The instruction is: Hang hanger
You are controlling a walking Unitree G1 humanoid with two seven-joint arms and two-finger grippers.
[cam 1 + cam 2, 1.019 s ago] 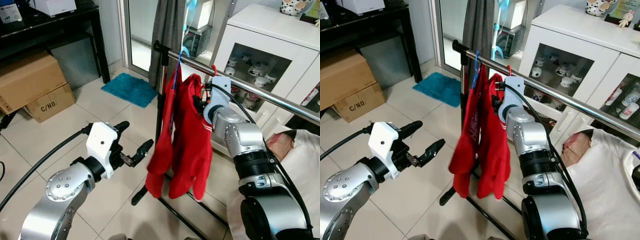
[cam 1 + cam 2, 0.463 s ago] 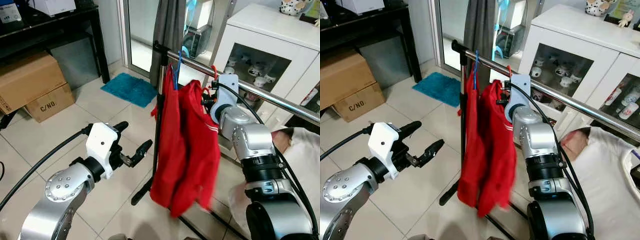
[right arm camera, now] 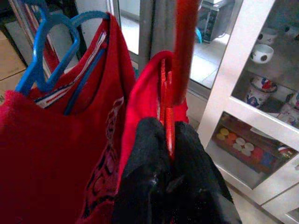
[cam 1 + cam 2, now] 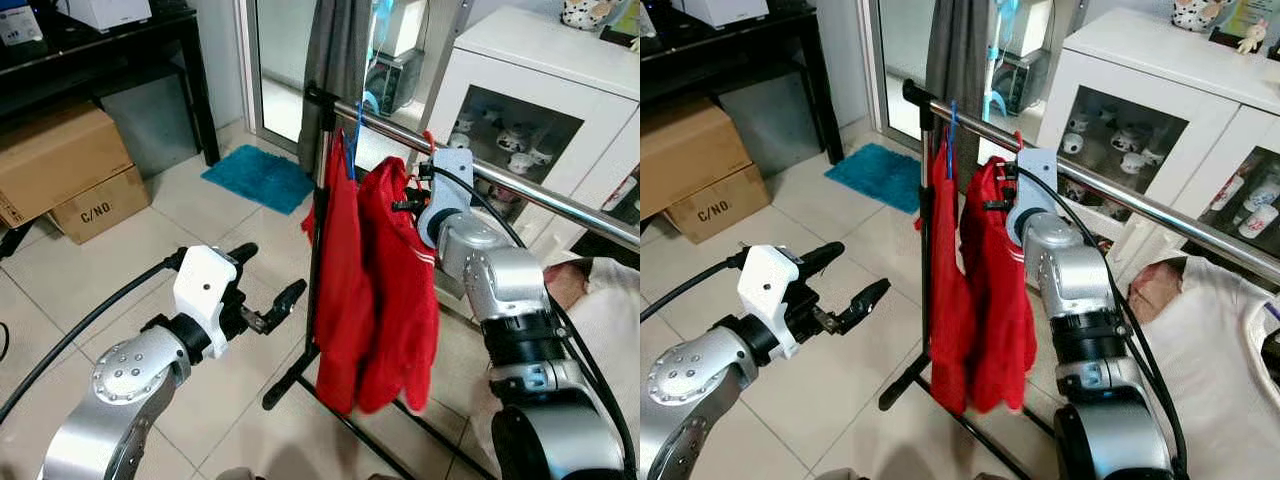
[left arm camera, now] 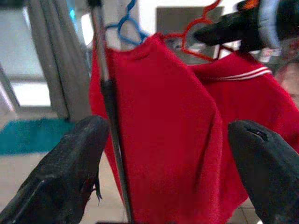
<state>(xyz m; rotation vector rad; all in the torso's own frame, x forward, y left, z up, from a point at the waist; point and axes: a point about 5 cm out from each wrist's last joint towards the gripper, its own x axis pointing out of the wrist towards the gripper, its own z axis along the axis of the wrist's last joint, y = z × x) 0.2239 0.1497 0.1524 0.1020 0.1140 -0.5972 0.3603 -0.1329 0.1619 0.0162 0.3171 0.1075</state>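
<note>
My right gripper [image 4: 408, 205] is shut on the neck of a red hanger [image 3: 184, 46] that carries a red garment [image 4: 400, 300]. It holds the hanger up against the silver rail [image 4: 540, 195] of a clothes rack. The hanger's hook [image 4: 428, 140] is at the rail; I cannot tell whether it rests on it. Just to the left, another red garment [image 4: 338, 270] hangs from a blue hanger [image 3: 46, 51] on the rail. My left gripper [image 4: 272, 272] is open, low and left of the clothes, with nothing between its fingers [image 5: 70, 182].
The rack's black pole [image 4: 924, 250] and foot stand on the tiled floor. Behind it are a grey curtain [image 4: 335, 60] and a white glass-fronted cabinet [image 4: 540, 90]. Cardboard boxes [image 4: 60, 165] and a teal mat [image 4: 262, 178] lie at the left. A person in a white shirt is at the right.
My right gripper has moved up and to the right along the rail with the red hanger. Its garment swung right and now hangs lower and straighter. The left arm has stayed put.
</note>
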